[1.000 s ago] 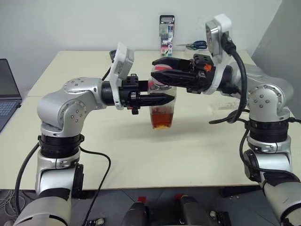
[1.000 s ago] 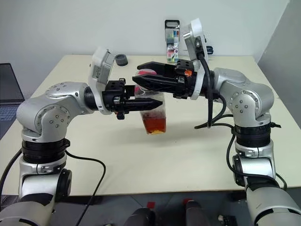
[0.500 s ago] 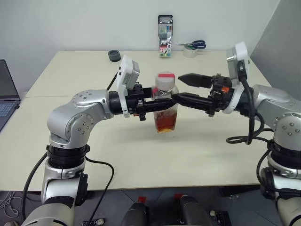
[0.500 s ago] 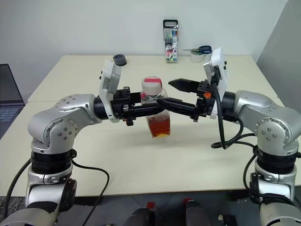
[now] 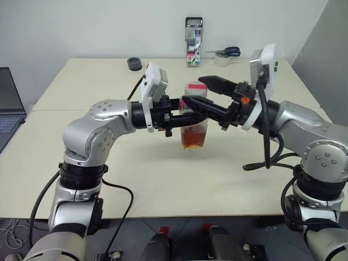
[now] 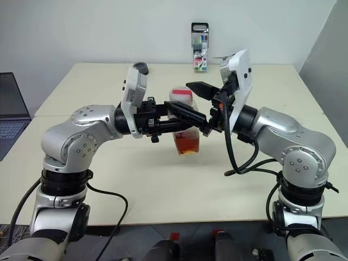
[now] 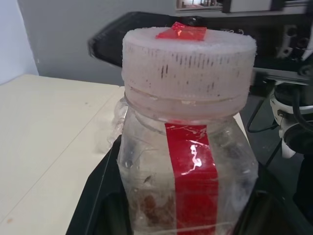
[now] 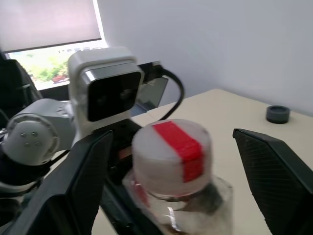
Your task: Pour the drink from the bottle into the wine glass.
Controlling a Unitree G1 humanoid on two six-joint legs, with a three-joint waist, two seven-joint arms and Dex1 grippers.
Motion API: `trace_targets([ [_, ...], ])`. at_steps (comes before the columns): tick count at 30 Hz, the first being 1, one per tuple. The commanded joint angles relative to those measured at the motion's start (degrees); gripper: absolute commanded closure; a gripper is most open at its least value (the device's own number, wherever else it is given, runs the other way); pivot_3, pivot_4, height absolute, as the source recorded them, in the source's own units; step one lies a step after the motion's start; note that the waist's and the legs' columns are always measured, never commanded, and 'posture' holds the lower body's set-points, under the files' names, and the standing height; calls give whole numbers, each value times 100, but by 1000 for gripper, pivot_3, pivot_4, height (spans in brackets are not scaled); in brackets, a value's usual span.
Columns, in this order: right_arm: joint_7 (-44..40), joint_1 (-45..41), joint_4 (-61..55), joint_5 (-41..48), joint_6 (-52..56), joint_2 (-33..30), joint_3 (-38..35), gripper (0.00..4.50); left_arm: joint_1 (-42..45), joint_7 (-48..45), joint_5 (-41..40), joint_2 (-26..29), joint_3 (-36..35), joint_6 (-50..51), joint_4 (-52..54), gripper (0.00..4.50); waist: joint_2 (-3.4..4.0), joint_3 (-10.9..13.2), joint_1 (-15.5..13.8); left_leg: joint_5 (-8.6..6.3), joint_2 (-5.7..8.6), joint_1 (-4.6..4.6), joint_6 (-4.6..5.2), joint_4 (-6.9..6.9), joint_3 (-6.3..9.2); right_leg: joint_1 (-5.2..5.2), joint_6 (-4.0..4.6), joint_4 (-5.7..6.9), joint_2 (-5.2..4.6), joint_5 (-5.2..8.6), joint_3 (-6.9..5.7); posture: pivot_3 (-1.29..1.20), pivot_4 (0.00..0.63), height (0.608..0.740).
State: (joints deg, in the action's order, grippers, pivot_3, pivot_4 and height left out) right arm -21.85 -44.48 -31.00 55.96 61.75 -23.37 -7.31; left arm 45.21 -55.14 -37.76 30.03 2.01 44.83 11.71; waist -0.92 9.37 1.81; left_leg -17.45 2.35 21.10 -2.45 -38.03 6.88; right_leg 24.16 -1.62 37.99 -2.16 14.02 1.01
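Observation:
The bottle (image 5: 196, 130) hangs upright above the table, a red strip running over its pale cap (image 7: 188, 58) and down its side. The amber drink (image 5: 193, 142) fills its lower part. My left gripper (image 5: 193, 116) comes in from the left and is shut on the bottle's body, one black finger on each side in the left wrist view (image 7: 181, 205). My right gripper (image 5: 193, 91) reaches in from the right at cap height. It is open, and its fingers (image 8: 90, 181) stand apart on either side of the cap (image 8: 171, 152). A clear thing, likely the wine glass, shows partly behind the bottle in the left wrist view.
Along the far edge of the beige table (image 5: 163, 179) are an upright pen pack (image 5: 193, 49), scissors (image 5: 224, 52), a tape roll (image 5: 220, 61) and a small black round object (image 5: 134, 63). A laptop (image 5: 8, 103) lies at the far left.
My right gripper let go of the cap, drew back to the right and opened. It has now come back with its fingers either side of the cap. The left gripper kept its hold on the bottle.

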Motion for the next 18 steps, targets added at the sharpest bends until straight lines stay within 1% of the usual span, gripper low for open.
trace_targets([
  [1, -80, -38, -57, 220, -122, -27, -15, 1396, 128, -58, -14, 71, -85, -153, 96, 2660, 0, 0, 1, 0, 0, 0, 0, 0, 0, 0, 0, 0, 1, 0, -1, 0, 150, 740],
  [4, -29, -141, 106, 204, -220, 21, -42, 2370, 112, -59, 1, 83, -96, -162, 94, 2660, 0, 0, 0, 0, 0, 0, 0, 0, 0, 0, 0, 0, 1, 0, 0, 0, 150, 740],
  [5, 30, -193, 179, 233, -234, 52, -90, 2611, 89, -55, 5, 91, -100, -165, 105, 2660, 0, 0, 1, 0, 0, 0, 0, 0, 0, 0, 0, 1, 1, 0, 0, 0, 150, 740],
  [10, 72, -273, 256, 269, -293, 42, -130, 2611, -7, -2, -31, 107, -116, -137, 200, 2660, 0, 0, 1, 0, -1, 0, 0, 0, 1, 0, 0, 0, 1, 0, -1, 0, 150, 740],
  [13, -65, -335, 321, 236, -373, 21, -79, 2611, 6, 1, -67, 98, -110, -111, 217, 2660, 0, 0, 1, 0, -1, 0, 0, 0, 1, 0, 0, 1, 1, 0, 0, 0, 150, 740],
  [14, -234, -387, 389, 191, -428, -19, -25, 2611, 26, -16, -82, 98, -99, -100, 212, 2660, 0, 0, 1, 0, -1, 0, 0, 0, 1, 0, 0, 1, 1, 0, 0, 0, 150, 740],
  [16, -834, -533, 632, 108, -533, -191, 150, 2611, 89, -95, -128, 105, -57, -56, 186, 2660, 1, 0, 3, 0, -1, 0, 0, 0, 0, 0, 0, 1, 1, 0, -1, 0, 150, 740],
  [18, -1836, -734, 1064, 1, -652, -483, 430, 2611, 177, -249, -275, 143, -34, 58, 227, 2660, 1, 1, 6, -1, 0, 0, 1, -1, -2, 0, 0, 0, 6, 0, -1, 0, 150, 740],
])
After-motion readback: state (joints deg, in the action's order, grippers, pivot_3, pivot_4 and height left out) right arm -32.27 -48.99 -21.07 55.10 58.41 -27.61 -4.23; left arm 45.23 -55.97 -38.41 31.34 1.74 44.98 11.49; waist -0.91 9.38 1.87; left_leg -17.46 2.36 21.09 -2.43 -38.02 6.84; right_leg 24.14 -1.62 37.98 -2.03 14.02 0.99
